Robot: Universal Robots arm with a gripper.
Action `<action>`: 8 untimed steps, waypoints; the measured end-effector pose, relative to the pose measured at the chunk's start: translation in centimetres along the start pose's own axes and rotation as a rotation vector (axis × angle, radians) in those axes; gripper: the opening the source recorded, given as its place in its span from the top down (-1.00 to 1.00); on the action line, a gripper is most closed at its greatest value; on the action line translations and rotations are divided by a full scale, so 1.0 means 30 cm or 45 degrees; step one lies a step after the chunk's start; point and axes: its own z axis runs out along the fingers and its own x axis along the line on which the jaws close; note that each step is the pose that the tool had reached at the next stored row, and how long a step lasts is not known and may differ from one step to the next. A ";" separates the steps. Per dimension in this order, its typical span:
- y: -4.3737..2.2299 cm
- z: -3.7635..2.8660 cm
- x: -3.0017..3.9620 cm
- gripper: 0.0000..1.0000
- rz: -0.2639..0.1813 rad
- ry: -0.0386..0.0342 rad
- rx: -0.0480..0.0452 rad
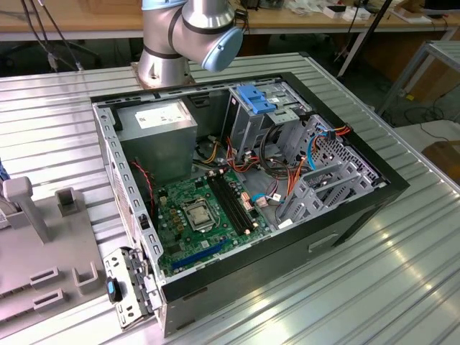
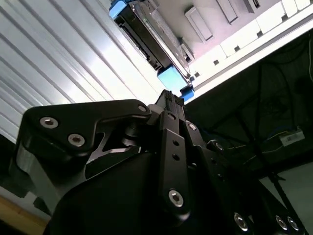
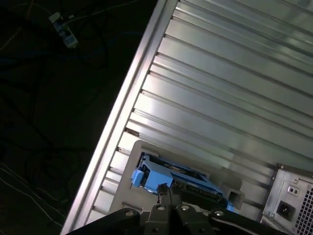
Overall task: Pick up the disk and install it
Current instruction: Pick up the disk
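Blue-framed disk [image 3: 188, 176]: not yet installed, lying on grey holder [image 3: 139, 146], outside the case [image 1: 359, 208] at the exterior view's centre; gripper [image 3: 167, 188] just beside it, claw state cannot be told

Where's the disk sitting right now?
In both wrist views the disk stands in a grey holder on the ribbed metal table, near the table's edge and right in front of the tool.
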 end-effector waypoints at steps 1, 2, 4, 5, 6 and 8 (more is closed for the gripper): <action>0.000 0.000 0.000 0.79 -0.032 0.0013 -0.001; 0.000 0.000 0.000 0.79 -0.055 0.0024 -0.001; 0.000 0.000 0.000 0.79 -0.109 0.0050 -0.003; 0.000 0.000 0.000 0.79 -0.131 0.0059 -0.003; 0.000 0.000 0.000 0.79 -0.156 0.0070 -0.004; 0.000 0.000 0.000 0.79 -0.214 0.0096 -0.005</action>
